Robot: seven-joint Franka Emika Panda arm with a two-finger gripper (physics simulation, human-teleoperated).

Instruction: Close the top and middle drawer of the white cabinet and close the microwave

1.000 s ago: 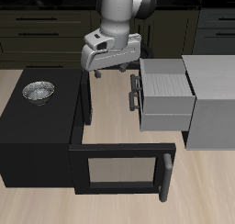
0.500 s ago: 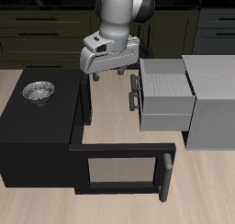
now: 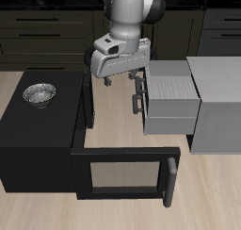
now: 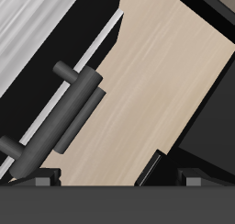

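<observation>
matte black microwave (image 3: 38,144) door ajar, boxy pale drawers (image 3: 169,102) out; tool (image 3: 121,81) spread wide.

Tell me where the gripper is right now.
In the exterior view the gripper hangs above the bare table, between the open microwave and the pulled-out drawers of the white cabinet, close to their dark handles.

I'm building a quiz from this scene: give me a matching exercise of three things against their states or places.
Things:
1. matte black microwave
2. pale grey-white drawers of the white cabinet
3. small metal bowl

States:
a. pulled out
b. resting on top of the microwave
c. door swung open

Pairs: 1-c, 2-a, 3-b
</observation>
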